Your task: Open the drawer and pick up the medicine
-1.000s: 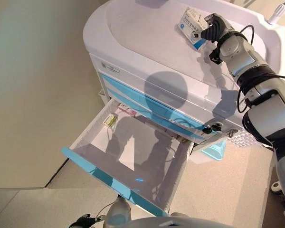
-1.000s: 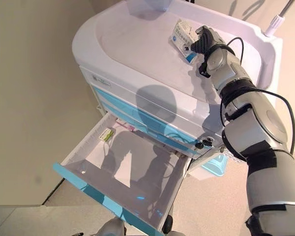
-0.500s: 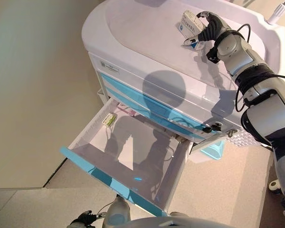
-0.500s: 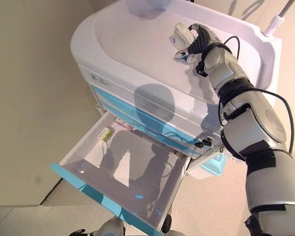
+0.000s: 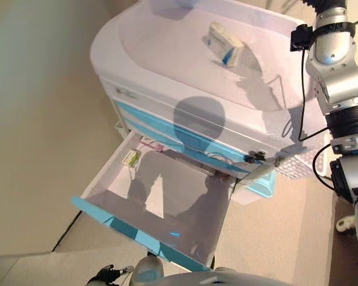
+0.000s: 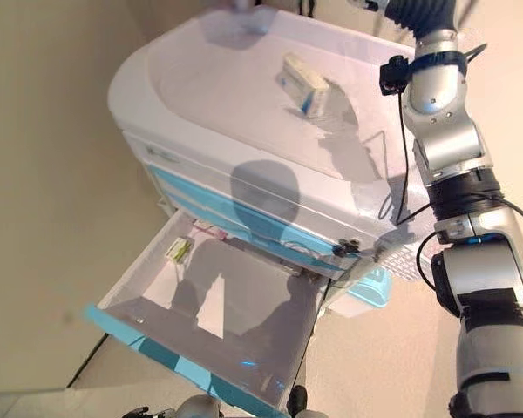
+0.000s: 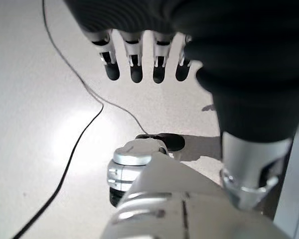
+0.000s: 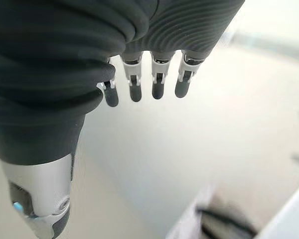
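Note:
The medicine box, white with a blue end, lies on the white top of the cart; it also shows in the right eye view. My right hand is raised above the back right of the cart, apart from the box, open and empty. The bottom drawer stands pulled out, with a small green and white packet in its back left corner. My left hand hangs low over the floor, open and empty.
Closed teal drawers sit above the open one. A light blue bin hangs on the cart's right side. The open drawer's teal front reaches towards me. A wall runs along the left.
My right hand has let go of the medicine box and lifted up and back, off the cart top. The box stays on the cart. The camera has shifted a little.

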